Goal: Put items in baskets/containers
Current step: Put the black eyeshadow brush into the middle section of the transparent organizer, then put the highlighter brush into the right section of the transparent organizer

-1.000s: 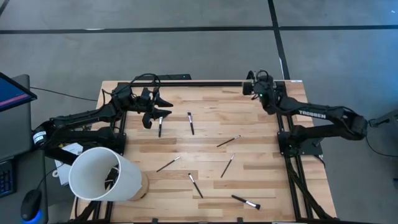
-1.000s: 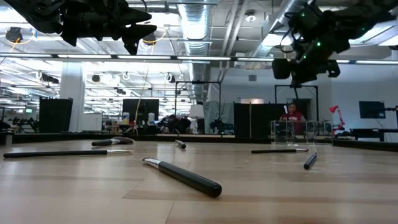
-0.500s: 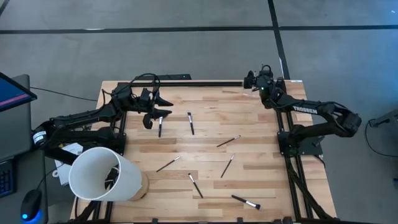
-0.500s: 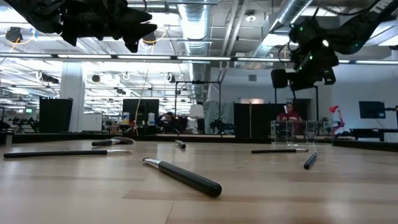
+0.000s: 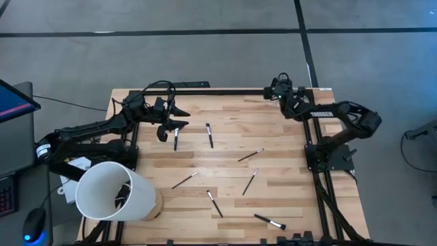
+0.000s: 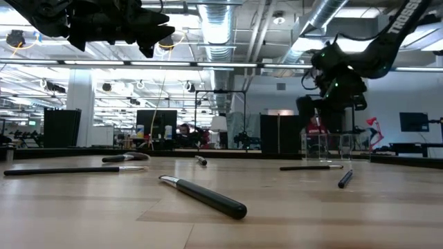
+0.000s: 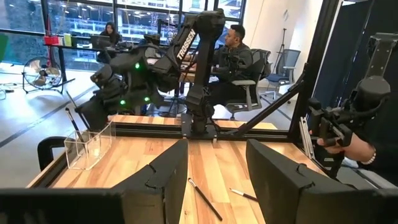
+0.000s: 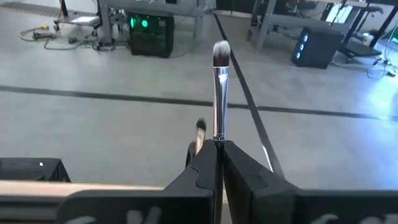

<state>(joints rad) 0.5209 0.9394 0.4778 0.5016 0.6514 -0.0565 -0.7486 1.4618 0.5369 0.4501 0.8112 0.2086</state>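
A brush with a pale tip [image 5: 270, 222] lies at the near edge of the table [image 5: 287, 140], and more brushes [image 5: 250, 182] lie in the middle. Farther back, the left gripper [image 5: 172, 118] hangs open over one brush [image 5: 175, 139]. At the far right corner the right gripper [image 8: 219, 152] pinches a brush [image 8: 219, 93] (bristles up) above the clear holder [image 7: 89, 145].
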